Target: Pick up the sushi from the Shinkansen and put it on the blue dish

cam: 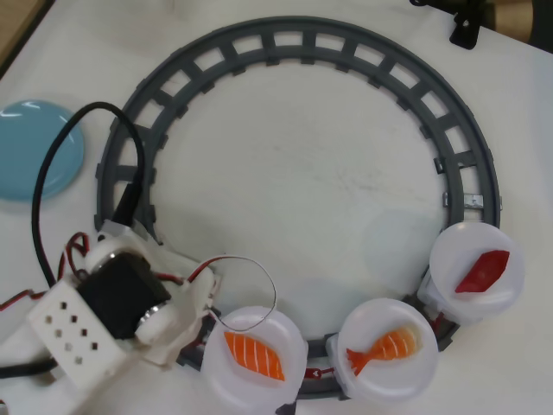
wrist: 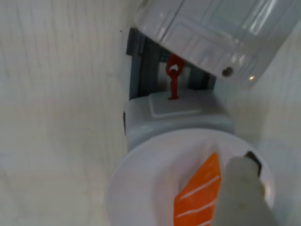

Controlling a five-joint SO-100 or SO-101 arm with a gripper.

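Observation:
The salmon sushi (cam: 254, 355) lies on a round white plate (cam: 285, 380) on a Shinkansen car at the bottom of the grey ring track (cam: 285, 39). In the wrist view the sushi (wrist: 200, 193) sits close below the camera, with one grey finger (wrist: 242, 193) just right of it. My gripper (cam: 212, 307) is beside the plate's left edge and looks open and empty. A white train body (wrist: 211, 33) joins the car by a red coupling (wrist: 173, 80). The train's nose is hidden under my arm. The blue dish (cam: 34, 149) lies at the far left.
Two more cars follow to the right, one plate with the orange shrimp piece (cam: 386, 347), one with the dark-red tuna piece (cam: 482, 271). A black cable (cam: 52, 173) loops from my arm towards the blue dish. A dark stand (cam: 467, 26) is at the top right.

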